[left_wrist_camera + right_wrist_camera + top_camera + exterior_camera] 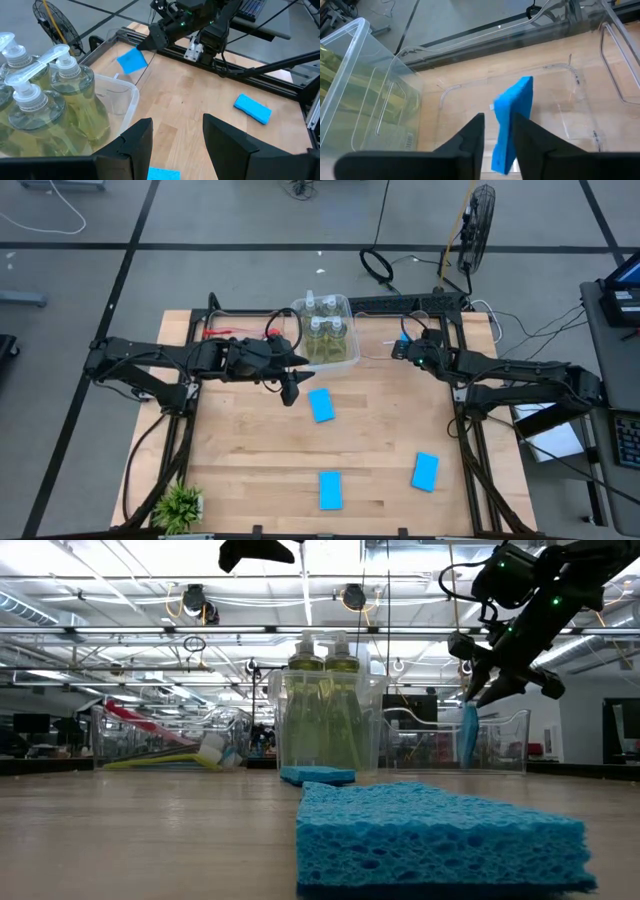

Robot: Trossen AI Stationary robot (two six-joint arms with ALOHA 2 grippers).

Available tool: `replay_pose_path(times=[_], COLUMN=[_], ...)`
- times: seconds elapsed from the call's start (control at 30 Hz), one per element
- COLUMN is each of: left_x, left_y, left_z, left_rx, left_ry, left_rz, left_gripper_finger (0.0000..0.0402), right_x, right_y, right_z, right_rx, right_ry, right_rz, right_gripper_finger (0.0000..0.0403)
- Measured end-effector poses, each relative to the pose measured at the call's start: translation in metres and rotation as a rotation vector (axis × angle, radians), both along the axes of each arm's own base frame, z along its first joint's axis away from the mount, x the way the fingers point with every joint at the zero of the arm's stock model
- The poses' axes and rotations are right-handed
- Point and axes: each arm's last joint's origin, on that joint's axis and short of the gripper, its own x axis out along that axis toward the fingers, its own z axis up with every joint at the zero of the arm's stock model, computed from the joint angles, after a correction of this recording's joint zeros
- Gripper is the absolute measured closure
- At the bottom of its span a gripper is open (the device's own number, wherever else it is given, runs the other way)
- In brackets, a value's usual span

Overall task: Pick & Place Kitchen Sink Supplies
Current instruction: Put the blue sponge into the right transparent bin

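Several clear bottles (325, 330) of yellow-green liquid stand upright in a clear bin (350, 358) at the table's far middle. My right gripper (497, 117) is shut on a blue sponge (517, 97), above a second clear bin (570, 67) to the right of the bottles. Three more blue sponges lie flat on the table: one (321, 405) near the middle, two (330, 490) (425, 472) toward the near edge. My left gripper (175, 145) hangs open in the air above the middle sponge, beside the bottle bin. Brushes (160, 750) lie in a bin at the far left. My right gripper pinches the blue sponge between its two fingers by its upper end (506, 120), one finger on each broad face. The fingers come from above, slanting down. The sponge (468, 735) is lifted clear and hangs on edge below the fingers, its lower end inside the clear bin.
A small green plant (180, 505) stands at the near left corner. Black frame rails (470, 430) run along the table's left, right and far sides. Bare wood shows between the sponges in the table's middle and left half.
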Motion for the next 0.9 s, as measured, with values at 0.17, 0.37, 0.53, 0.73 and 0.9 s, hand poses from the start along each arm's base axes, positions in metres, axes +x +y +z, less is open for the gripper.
replay_pose_path(times=[0.17, 0.37, 0.53, 0.73, 0.9], left_x=[0.0, -0.001, -0.003, -0.005, -0.006], left_y=[0.0, 0.0, -0.002, -0.01, -0.019], left_z=[0.0, -0.001, -0.006, -0.011, -0.011], left_rx=[0.001, -0.001, -0.04, -0.116, -0.142], left_ry=[0.0, 0.017, 0.071, 0.118, 0.128], left_rz=[0.0, 0.0, -0.06, -0.144, -0.166], left_gripper_finger=[0.0227, 0.0227, 0.0227, 0.0227, 0.0227], right_x=[0.0, -0.001, -0.002, -0.002, -0.003], right_y=[0.0, 0.0, 0.002, 0.01, 0.022], right_z=[0.0, 0.002, 0.015, 0.038, 0.05], right_rx=[-0.001, -0.016, -0.09, -0.137, -0.064], right_ry=[0.001, 0.006, -0.03, -0.154, -0.326], right_rz=[0.0, 0.017, 0.091, 0.447, 0.802], right_gripper_finger=[0.0296, 0.0293, 0.03, 0.0301, 0.031])
